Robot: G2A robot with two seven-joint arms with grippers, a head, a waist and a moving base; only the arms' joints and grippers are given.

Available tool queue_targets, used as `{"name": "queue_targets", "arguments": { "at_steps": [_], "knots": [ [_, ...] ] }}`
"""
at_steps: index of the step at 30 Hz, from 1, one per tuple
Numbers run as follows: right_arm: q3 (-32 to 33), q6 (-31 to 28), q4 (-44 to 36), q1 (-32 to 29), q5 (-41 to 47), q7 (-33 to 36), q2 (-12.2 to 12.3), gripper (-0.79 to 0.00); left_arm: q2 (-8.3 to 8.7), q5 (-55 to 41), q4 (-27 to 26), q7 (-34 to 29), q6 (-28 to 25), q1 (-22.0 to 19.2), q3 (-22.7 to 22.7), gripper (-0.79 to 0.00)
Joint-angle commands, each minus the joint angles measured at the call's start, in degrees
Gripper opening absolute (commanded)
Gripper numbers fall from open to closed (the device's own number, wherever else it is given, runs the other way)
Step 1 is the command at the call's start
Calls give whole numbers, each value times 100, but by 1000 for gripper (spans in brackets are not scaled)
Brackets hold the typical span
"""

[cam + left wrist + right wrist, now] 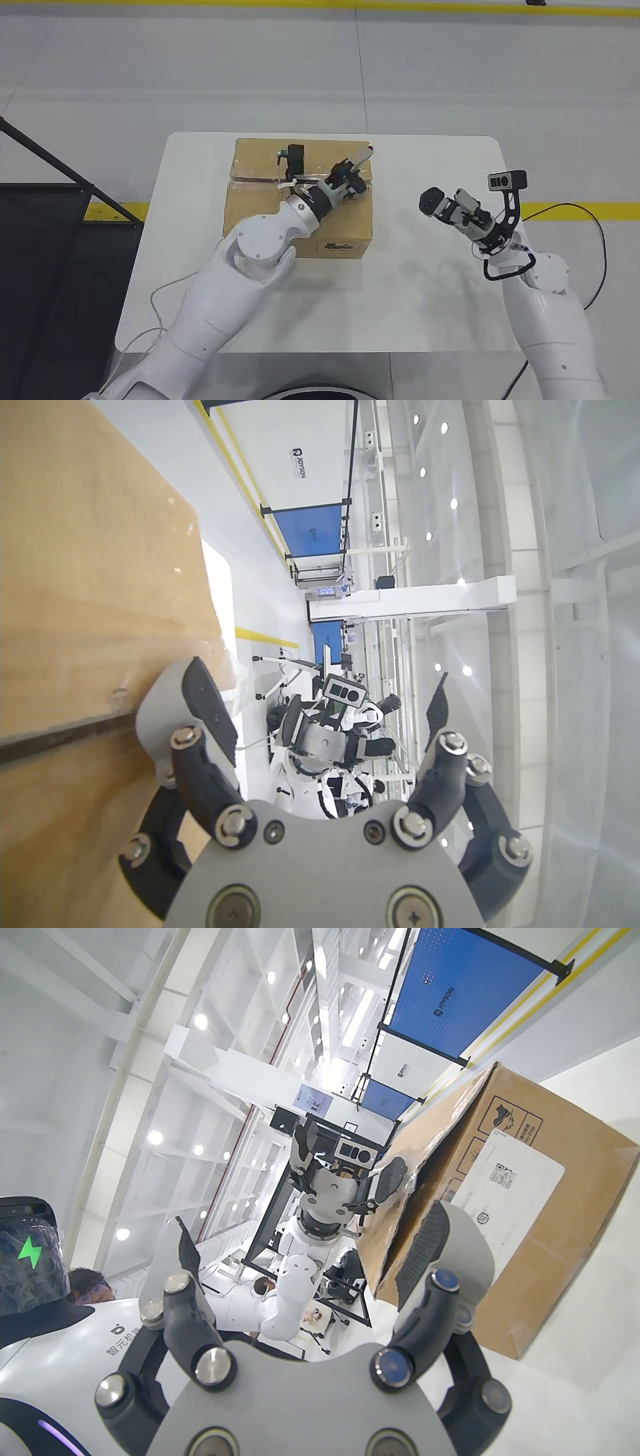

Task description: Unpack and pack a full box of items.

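A brown cardboard box (300, 210) stands in the middle of the white table (420, 290), its top flaps down along a taped seam. My left gripper (357, 172) is open at the box's top right edge. In the left wrist view the left gripper (322, 705) has one finger (210, 705) against the box top (75, 600) beside torn tape. My right gripper (447, 200) hangs open and empty above the table, right of the box. The right wrist view shows the right gripper (307, 1253), the box (525, 1228) with a white label, and the left gripper (345, 1168) at its flap edge.
Bare table surface lies in front of the box and to its right, under the right arm. A black frame (40, 160) stands left of the table. A yellow floor line (580, 210) runs behind the table.
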Motion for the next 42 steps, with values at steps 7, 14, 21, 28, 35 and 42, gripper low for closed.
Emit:
{"name": "queue_targets", "arguments": {
  "at_steps": [7,14,21,28,35,42],
  "knots": [
    [-31,-54,13,52,-62,-117,1,0,-39,-319,-308,46,-8,-26,-202,0],
    [-583,41,36,591,-194,-509,-131,0,123,212,-1181,322,44,300,-1184,0],
    [-1632,271,661,1590,11,-917,-466,0,354,927,-1975,351,242,1215,-2591,0],
    [-2646,484,1439,2478,136,-666,-859,0,457,1126,-2214,330,181,2066,-3378,0],
    [-3104,721,2269,2919,121,-472,-1109,0,502,1135,-2230,197,133,2409,-3680,0],
    [-3104,820,2686,3023,11,-366,-1159,0,531,949,-2111,-173,193,2468,-3705,0]
  ]
}}
